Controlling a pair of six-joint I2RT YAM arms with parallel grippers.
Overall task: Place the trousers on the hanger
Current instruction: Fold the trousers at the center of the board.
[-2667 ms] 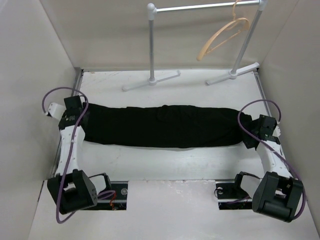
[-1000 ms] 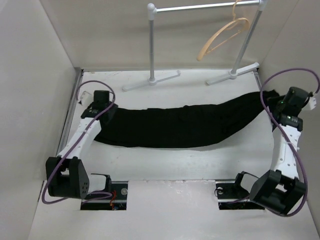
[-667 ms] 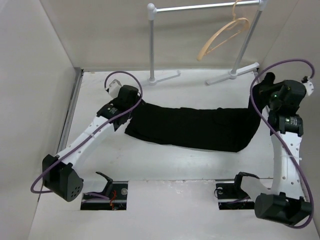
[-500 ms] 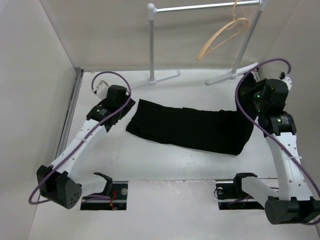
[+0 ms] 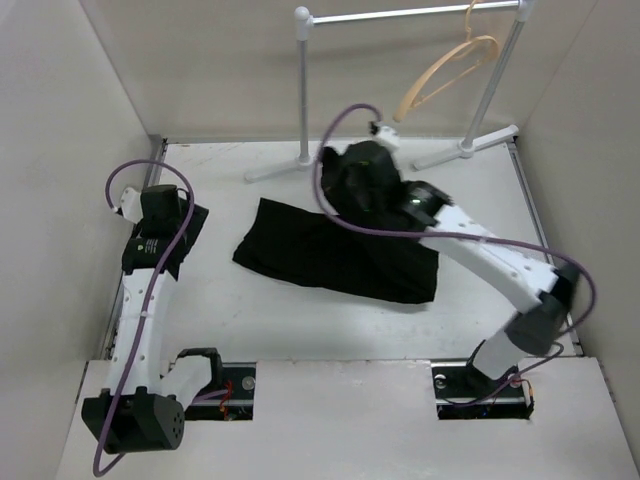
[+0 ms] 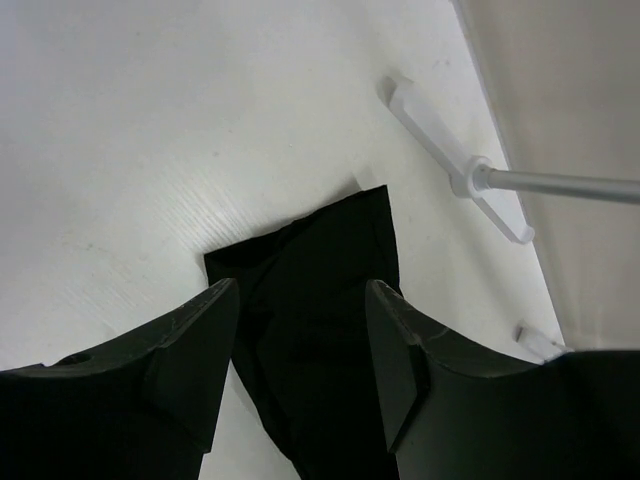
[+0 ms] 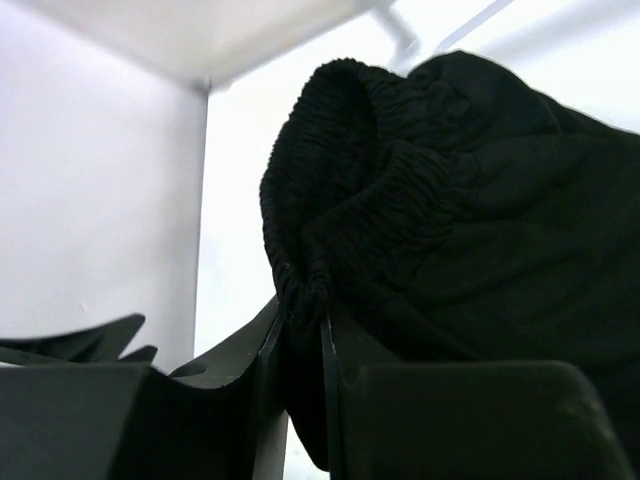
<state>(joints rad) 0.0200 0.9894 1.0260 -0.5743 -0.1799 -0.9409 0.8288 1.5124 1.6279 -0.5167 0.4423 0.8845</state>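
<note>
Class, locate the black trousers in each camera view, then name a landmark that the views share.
Top external: the trousers lie mid-table, one end raised.
Left wrist: lower centre, running to the bottom edge.
Right wrist: filling centre and right, waistband pinched.
Landmark: the rail's white foot, in the top and left wrist views.

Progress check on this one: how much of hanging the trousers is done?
Done: the right gripper has the trousers pinched by the elastic waistband. In hand: that end is raised off the table; the left gripper is open, holding nothing. Left: draping them over the hanger, bare on the rail.
</note>
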